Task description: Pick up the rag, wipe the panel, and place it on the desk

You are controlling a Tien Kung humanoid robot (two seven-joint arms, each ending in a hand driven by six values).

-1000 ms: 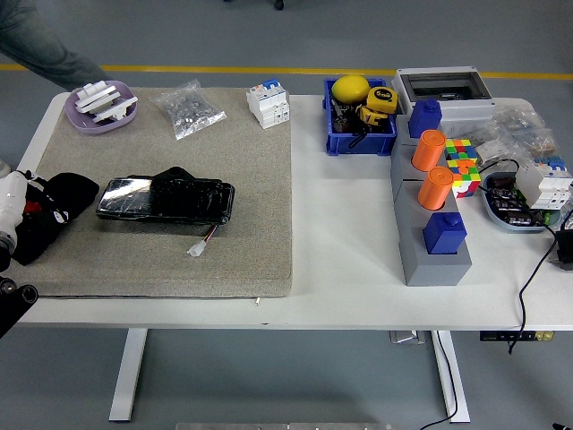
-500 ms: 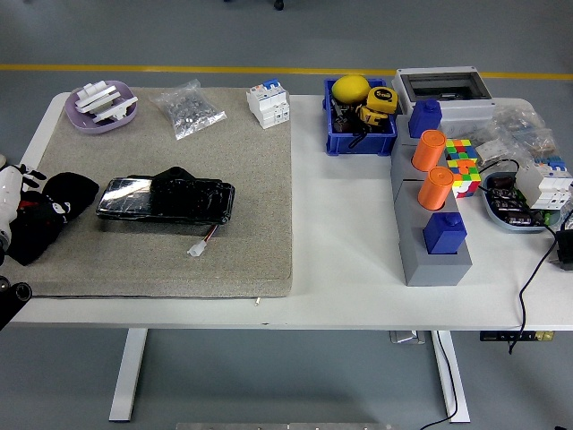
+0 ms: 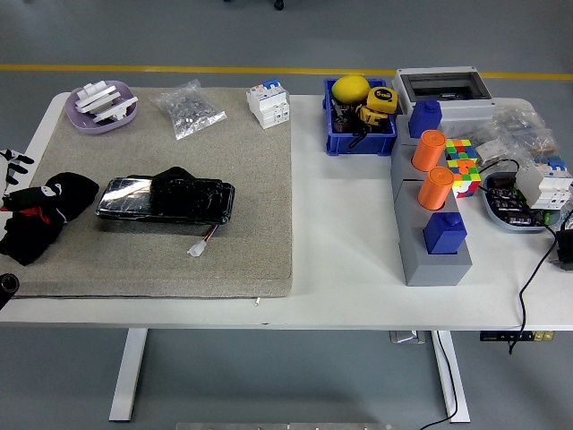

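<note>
At the far left edge of the table, the left hand (image 3: 11, 175) is pulling back and is almost out of sight now, only a few fingertips showing, spread apart. It is leaving the black rag (image 3: 43, 215) lying free on the mat (image 3: 260, 215), just beside the panel (image 3: 166, 199), so the wiping looks finished.

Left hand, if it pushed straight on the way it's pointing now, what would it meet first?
Probably the crumpled black cloth rag, right in front of the left hand at the left edge of the beige mat; the glossy black panel lies beyond. Whether hand and rag touch is unclear.
</note>
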